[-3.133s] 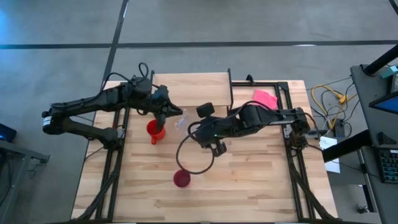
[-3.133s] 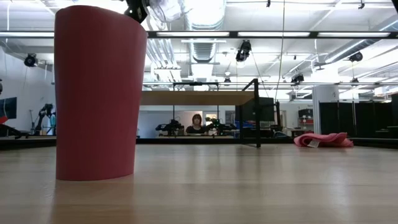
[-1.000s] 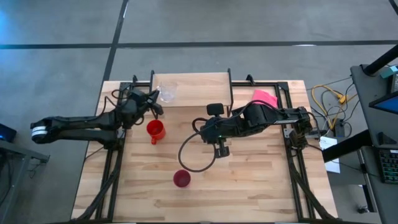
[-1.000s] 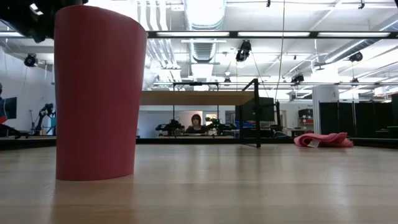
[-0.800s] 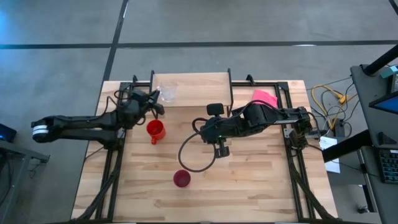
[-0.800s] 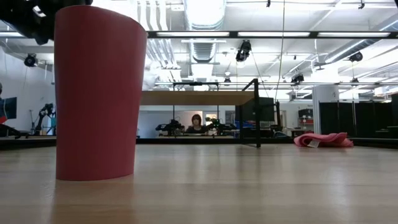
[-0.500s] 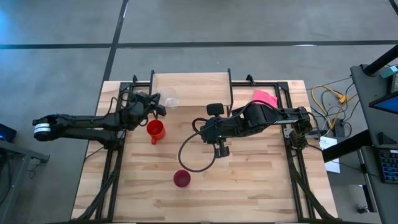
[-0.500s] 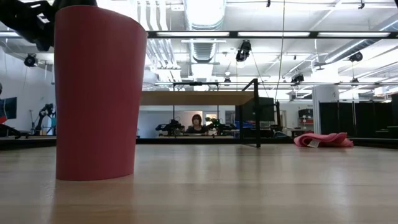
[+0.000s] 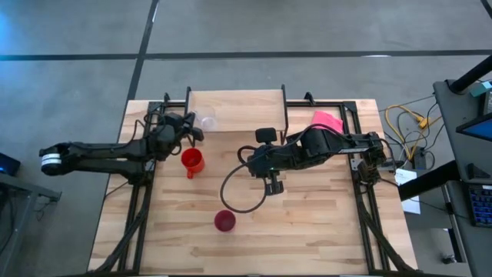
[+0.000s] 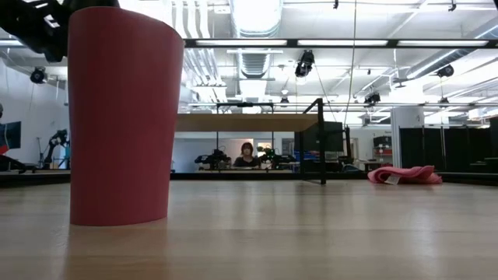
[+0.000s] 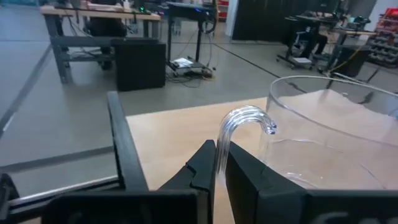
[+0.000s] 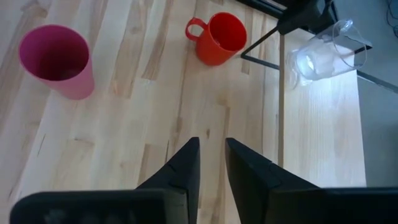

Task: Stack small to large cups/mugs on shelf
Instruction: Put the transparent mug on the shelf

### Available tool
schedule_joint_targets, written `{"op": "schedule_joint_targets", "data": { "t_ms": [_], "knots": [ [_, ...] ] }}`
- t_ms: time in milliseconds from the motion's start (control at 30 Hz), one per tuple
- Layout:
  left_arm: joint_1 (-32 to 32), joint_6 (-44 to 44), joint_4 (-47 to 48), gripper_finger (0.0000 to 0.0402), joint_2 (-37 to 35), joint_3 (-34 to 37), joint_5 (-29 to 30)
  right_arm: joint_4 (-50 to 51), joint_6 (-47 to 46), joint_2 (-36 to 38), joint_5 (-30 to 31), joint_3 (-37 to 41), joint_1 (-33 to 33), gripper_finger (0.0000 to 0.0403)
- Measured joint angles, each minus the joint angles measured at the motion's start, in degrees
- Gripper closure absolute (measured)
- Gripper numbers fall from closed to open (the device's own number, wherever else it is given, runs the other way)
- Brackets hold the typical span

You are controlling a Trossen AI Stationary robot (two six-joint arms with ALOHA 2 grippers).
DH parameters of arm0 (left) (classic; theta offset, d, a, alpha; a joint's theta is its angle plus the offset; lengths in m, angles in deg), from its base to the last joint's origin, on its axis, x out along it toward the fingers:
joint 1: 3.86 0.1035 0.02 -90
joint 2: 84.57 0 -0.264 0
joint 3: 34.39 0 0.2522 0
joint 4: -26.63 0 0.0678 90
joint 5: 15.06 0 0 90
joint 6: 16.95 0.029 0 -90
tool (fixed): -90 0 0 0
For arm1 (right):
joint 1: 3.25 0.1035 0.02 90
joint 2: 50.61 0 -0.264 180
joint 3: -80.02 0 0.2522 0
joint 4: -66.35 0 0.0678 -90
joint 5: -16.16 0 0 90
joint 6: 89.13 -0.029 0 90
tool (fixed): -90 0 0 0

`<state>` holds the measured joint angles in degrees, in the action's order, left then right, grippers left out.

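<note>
The clear glass cup (image 9: 207, 123) is over the left near corner of the shelf (image 9: 238, 104), and my left gripper (image 9: 192, 129) is shut on it, reaching in from the table's left. In the left wrist view the cup (image 11: 336, 130) shows rim up beside the gripper (image 11: 221, 155). The red-orange mug (image 9: 192, 161) stands on the table near the shelf's left leg. The magenta tumbler (image 9: 224, 221) stands closer to the near edge and fills the low view's left (image 10: 124, 117). My right gripper (image 9: 273, 185) hovers mid-table, open by a narrow gap (image 12: 211, 158), holding nothing. My left gripper pinches the glass cup's clear curved handle (image 11: 235, 121) between its two fingers, coming level from the table's left. The cup sits upright, rim up, over the shelf's top. Its base is hidden, so whether it rests on the shelf cannot be told.
A pink cloth (image 9: 327, 121) lies right of the shelf near the far edge. A black cable loop (image 9: 242, 192) hangs below the right arm above the table's middle. Black frame rails (image 9: 369, 215) run along both table sides. A person (image 10: 247, 153) sits far behind the table.
My left gripper has stayed shut on the glass cup and has brought it from in front of the shelf to over it, where it now shows smaller and straighter from above. The right arm, mug and tumbler have kept still.
</note>
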<state>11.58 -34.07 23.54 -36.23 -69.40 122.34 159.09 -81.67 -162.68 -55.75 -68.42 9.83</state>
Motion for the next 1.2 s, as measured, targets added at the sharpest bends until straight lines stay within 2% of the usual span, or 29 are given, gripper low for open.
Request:
{"op": "schedule_joint_targets", "data": {
  "t_ms": [433, 1067, 1200],
  "knots": [
    [0.3, 4.0, -0.7, 0.0391, -1.0, -0.2, 2.6, -0.4, 0.0, 0.0, 0.0, 0.0, 0.0, 0.033],
    [2.7, 3.8, -2.3, 0.0391, 1.9, -0.2, 2.6, -1.4, 0.0, 0.0, 0.0, 0.0, -0.1, 0.0335],
    [3.1, 1.2, -2.2, 0.0391, 2.0, -0.1, 2.6, -1.4, 0.1, 0.0, 0.0, 0.0, -0.1, 0.0333]
  ]
}}
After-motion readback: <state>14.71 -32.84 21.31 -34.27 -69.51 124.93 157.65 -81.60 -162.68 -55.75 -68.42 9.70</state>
